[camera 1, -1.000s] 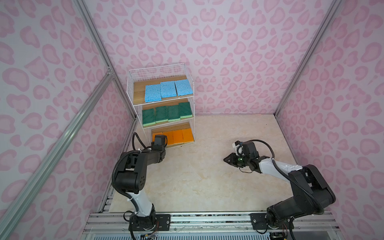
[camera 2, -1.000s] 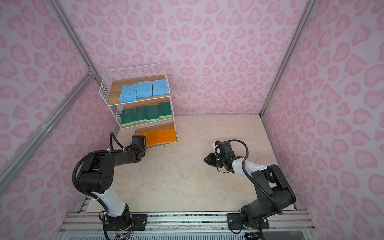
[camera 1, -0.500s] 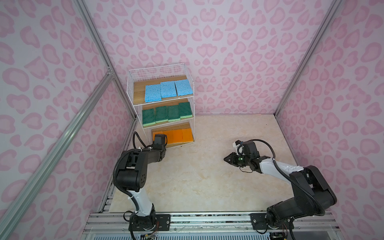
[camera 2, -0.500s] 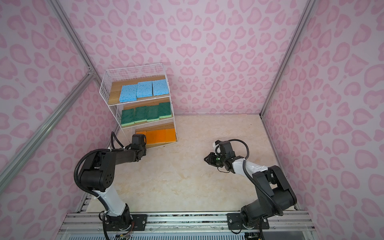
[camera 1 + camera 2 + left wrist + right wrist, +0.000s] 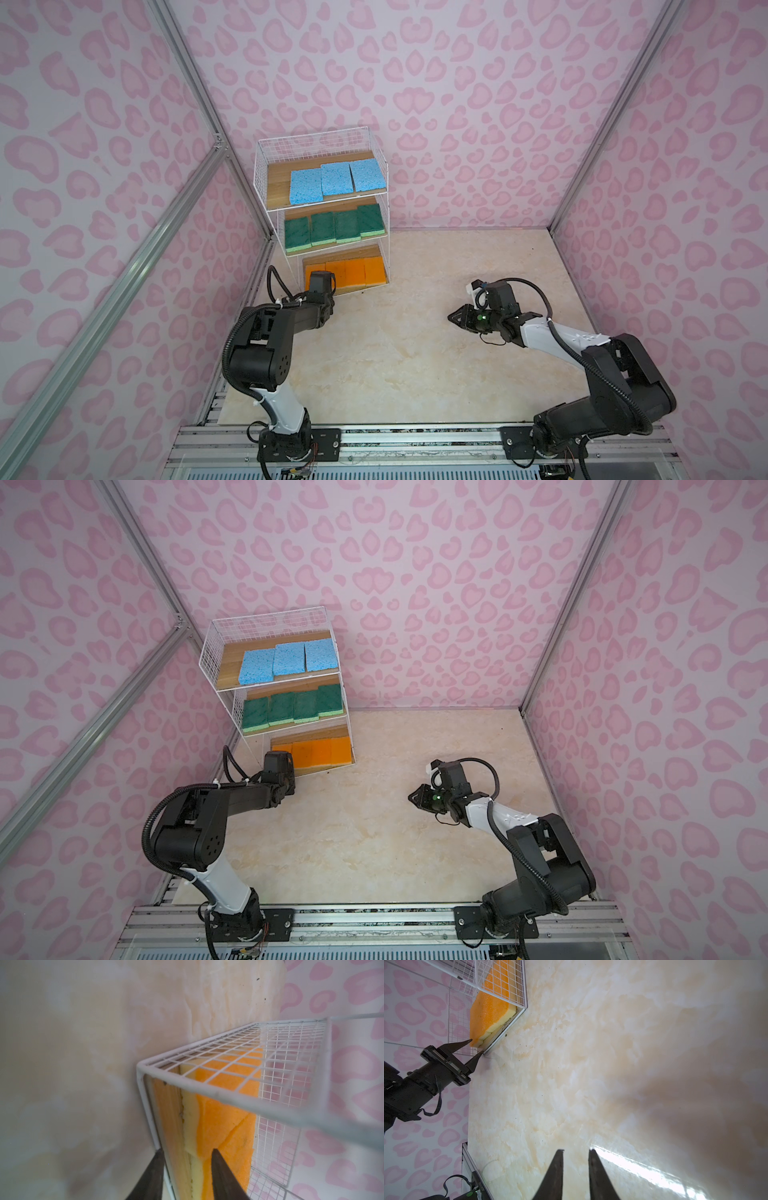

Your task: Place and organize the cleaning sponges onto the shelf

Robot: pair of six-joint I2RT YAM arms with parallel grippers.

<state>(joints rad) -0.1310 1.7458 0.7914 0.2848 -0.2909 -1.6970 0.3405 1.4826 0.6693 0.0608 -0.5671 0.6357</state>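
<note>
The shelf (image 5: pixel 261 178) is a white wire-grid rack with three light wooden boards, and in both top views every sponge lies on it, sorted by colour. On its top board are three speckled blue sponges (image 5: pixel 334 179) side by side, with bare wood at the board's end nearer the side wall. The middle board holds four dark green sponges (image 5: pixel 335 227) with pale green bases, packed edge to edge. The bottom board holds four orange sponges (image 5: pixel 356 271) with yellow bases, also in a tight row, their front edges at the board's front.

The left gripper (image 5: pixel 476 1046) is at the shelf's bottom front corner, on the side nearest that arm's base. Its jaws stand moderately apart. The left wrist view shows the board's edge and the end orange sponge's yellow base between the fingers (image 5: pixel 219 1167). One tip is against the orange face, the other just outside the wire frame. I cannot tell whether either tip presses.

The right gripper (image 5: pixel 576 1151) is well apart from the shelf, low over the pale marbled surface (image 5: pixel 395 357) and pointing roughly the shelf's way. Its jaws leave a narrow gap with nothing in it.
</note>
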